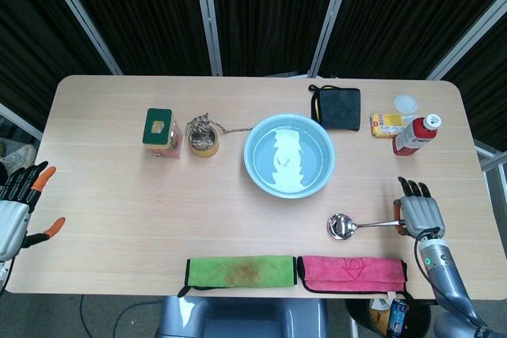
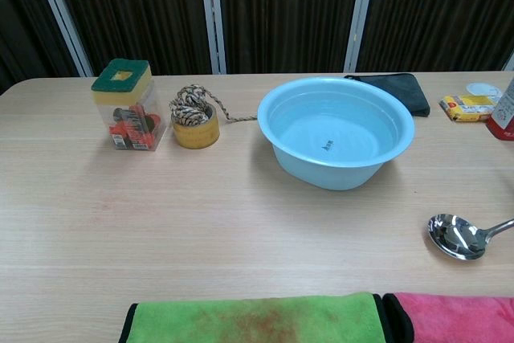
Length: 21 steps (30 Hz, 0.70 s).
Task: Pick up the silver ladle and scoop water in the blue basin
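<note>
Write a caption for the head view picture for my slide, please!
Right hand at the silver ladle's handle, near the blue basin of water.

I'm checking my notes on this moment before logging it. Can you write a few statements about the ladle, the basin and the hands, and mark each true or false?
1. The silver ladle lies inside the blue basin. False: it lies on the table, nearer the robot than the basin.
2. The basin holds water. True.
3. The right hand is at the ladle's handle end. True.
4. The left hand holds the green cloth. False: it sits off the table's left edge, holding nothing.
5. The ladle's bowl points toward the red-capped bottle. False: it points left.
</note>
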### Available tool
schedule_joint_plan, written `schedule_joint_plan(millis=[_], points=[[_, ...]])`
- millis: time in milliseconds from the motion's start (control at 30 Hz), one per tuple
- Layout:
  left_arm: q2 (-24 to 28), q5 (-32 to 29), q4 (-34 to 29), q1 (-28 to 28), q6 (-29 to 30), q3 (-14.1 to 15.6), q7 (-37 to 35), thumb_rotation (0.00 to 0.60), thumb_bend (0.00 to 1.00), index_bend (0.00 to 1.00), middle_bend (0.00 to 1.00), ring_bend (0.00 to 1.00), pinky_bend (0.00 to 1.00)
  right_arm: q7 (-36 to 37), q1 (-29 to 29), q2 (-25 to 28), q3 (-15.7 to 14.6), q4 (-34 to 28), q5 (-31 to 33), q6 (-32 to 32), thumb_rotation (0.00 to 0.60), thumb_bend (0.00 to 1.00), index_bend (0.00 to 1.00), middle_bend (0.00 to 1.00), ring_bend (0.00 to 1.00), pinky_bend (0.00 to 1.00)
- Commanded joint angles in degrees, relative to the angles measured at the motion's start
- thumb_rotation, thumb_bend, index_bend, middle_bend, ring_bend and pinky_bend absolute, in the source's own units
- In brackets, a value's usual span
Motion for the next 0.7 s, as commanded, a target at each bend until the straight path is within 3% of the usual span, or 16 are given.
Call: schedule_joint_plan(millis=[33, 433, 700], points=[[0.1, 0.2, -0.1, 0.1, 0.2, 0.1, -0.1, 0.6, 0.26, 0.0, 0.0, 0.0, 0.0, 0.6, 0.6, 2.4, 0.5, -2.2, 1.3, -0.8, 0.6, 0.38, 0.68, 0.0, 0.0, 0.0], [0.3, 0.5, -0.3, 0.4, 1.0, 0.1, -0.4, 0.6, 0.26, 0.0, 0.0, 0.0, 0.0, 5.5, 1.5, 9.7, 1.6, -7.9, 2.5, -3.5, 0.6, 0.39, 0.68, 0.0, 0.0, 0.0], [0.2, 0.4, -0.3, 0.3, 0.6, 0.1, -0.3, 0.6, 0.26, 0.0, 0.0, 0.0, 0.0, 3.9, 4.2, 16.7, 3.2, -14.6, 4.6, -4.3, 0.6, 0.39, 0.68, 0.0, 0.0, 0.0]])
